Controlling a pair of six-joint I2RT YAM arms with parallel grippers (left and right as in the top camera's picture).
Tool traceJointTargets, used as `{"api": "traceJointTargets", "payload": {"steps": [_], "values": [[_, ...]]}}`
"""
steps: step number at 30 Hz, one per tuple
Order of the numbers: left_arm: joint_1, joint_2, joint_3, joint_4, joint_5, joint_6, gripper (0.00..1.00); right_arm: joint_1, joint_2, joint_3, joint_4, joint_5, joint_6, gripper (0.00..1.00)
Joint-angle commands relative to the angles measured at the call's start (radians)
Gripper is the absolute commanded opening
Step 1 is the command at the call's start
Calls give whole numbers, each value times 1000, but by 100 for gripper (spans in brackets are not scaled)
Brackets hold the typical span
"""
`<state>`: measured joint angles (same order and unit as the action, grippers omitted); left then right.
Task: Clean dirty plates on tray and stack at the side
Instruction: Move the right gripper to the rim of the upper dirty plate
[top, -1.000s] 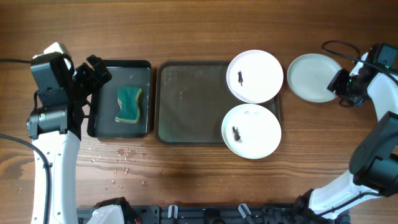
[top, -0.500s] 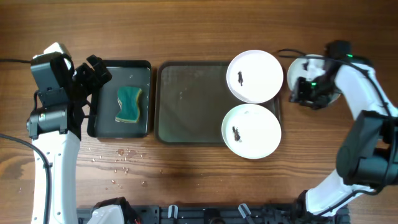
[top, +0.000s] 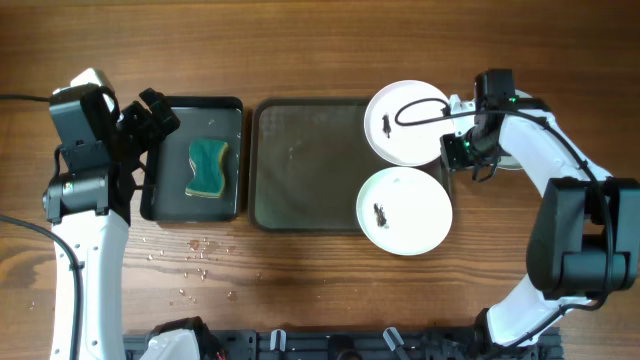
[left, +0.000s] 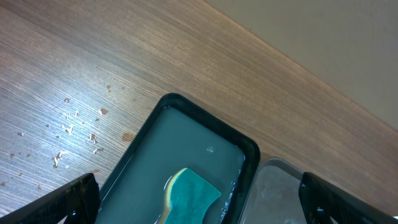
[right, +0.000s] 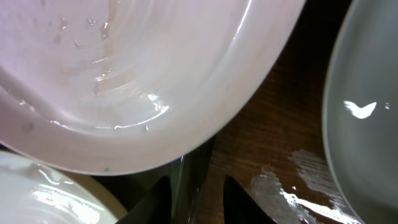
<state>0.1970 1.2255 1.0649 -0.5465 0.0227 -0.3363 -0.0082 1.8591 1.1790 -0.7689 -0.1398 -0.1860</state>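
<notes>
Two white plates rest on the right end of the dark grey-green tray. The upper plate and the lower plate each carry a small black smear. A third, faintly bluish plate lies on the table right of the tray, mostly hidden under my right arm. My right gripper is low at the tray's right rim between the two plates. In the right wrist view its fingers are open a little and empty, with the upper plate above and the bluish plate at right. My left gripper is wide open and empty.
A smaller glossy black tray left of the big tray holds a green sponge, also seen in the left wrist view. Crumbs lie on the wood in front of it. The wood by the bluish plate is wet.
My right arm has swung left, from beyond the bluish plate to the tray's right rim between the two plates. The left arm has not moved.
</notes>
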Motion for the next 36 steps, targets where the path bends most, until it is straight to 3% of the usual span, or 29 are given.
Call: {"api": "traceJointTargets", "payload": {"steps": [1,16,36], "values": [[4,-2,7,0,-10,-12,100,-2,16,-31,37,14,-23,27],[4,-2,7,0,-10,-12,100,-2,16,-75,96,-37,-21,8],[4,-2,7,0,-10,-12,100,-1,16,-75,102,-100,-50,5]]}}
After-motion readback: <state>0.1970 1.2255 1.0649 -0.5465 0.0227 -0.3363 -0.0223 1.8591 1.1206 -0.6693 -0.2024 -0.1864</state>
